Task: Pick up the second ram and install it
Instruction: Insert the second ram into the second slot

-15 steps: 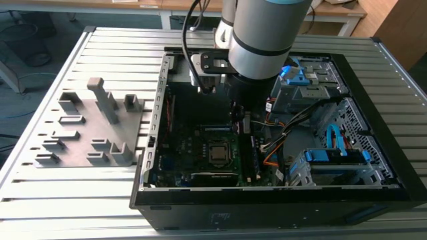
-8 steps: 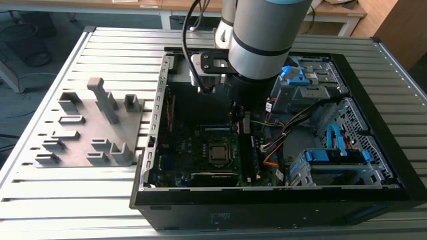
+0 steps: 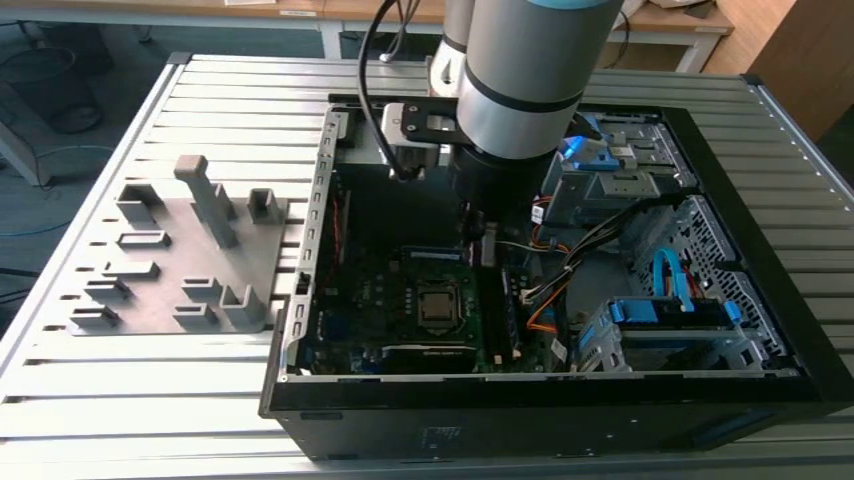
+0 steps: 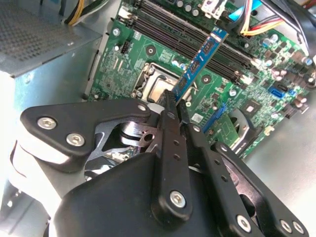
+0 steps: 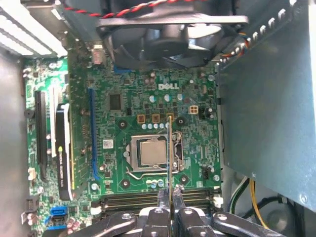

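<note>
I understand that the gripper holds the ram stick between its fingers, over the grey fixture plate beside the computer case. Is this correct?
Not quite. The gripper holds the second ram between its fingers, but over the motherboard inside the computer case, not over the grey fixture plate beside it. The second wrist view shows the stick above the green board.

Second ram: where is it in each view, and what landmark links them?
Exterior view: second ram, thin strip under the arm, near CPU socket.
Second wrist view: blue board slanting from the gripper.
First wrist view: edge-on line across the socket.
Shared landmark: CPU socket.
</note>
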`<state>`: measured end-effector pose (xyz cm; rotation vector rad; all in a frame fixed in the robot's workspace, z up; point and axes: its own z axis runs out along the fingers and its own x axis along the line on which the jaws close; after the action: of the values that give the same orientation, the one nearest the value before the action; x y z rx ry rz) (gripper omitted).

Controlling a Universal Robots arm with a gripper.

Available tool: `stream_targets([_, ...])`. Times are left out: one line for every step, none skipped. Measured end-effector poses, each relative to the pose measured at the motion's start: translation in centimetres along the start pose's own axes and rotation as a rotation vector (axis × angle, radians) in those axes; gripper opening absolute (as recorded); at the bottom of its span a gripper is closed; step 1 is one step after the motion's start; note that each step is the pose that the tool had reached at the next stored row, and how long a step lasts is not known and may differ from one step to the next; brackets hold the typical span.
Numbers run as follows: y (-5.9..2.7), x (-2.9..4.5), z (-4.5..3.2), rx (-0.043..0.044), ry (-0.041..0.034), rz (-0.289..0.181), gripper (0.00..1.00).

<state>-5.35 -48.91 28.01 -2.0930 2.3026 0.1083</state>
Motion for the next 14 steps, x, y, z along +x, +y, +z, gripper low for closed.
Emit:
stream_targets([0.0,0.0,0.01,0.001,-0.0005,0.014,0.14])
stream_targets([0.0,0.0,0.01,0.0019,-0.0009,0.028,0.14])
stream_targets([0.0,0.0,0.01,0.0027,-0.0013,0.04,0.14])
stream_targets([0.0,0.0,0.02,0.0034,-0.0016,0.05,0.14])
stream_targets([0.0,0.0,0.02,0.004,-0.0019,0.06,0.14])
stream_targets([0.0,0.0,0.02,0.0047,-0.0022,0.069,0.14])
stream_targets([0.0,0.01,0.03,0.0053,-0.0026,0.077,0.14])
stream_targets([0.0,0.01,0.03,0.0058,-0.0029,0.086,0.14])
stream_targets([0.0,0.01,0.03,0.0063,-0.0029,0.093,0.14])
stream_targets([0.0,0.01,0.03,0.0068,-0.003,0.1,0.14])
stream_targets([0.0,0.01,0.03,0.0073,-0.0031,0.106,0.14])
stream_targets([0.0,0.02,0.04,0.0077,-0.0032,0.112,0.14])
stream_targets([0.0,0.02,0.04,0.0081,-0.0032,0.117,0.14])
stream_targets([0.0,0.02,0.04,0.0084,-0.0032,0.122,0.14])
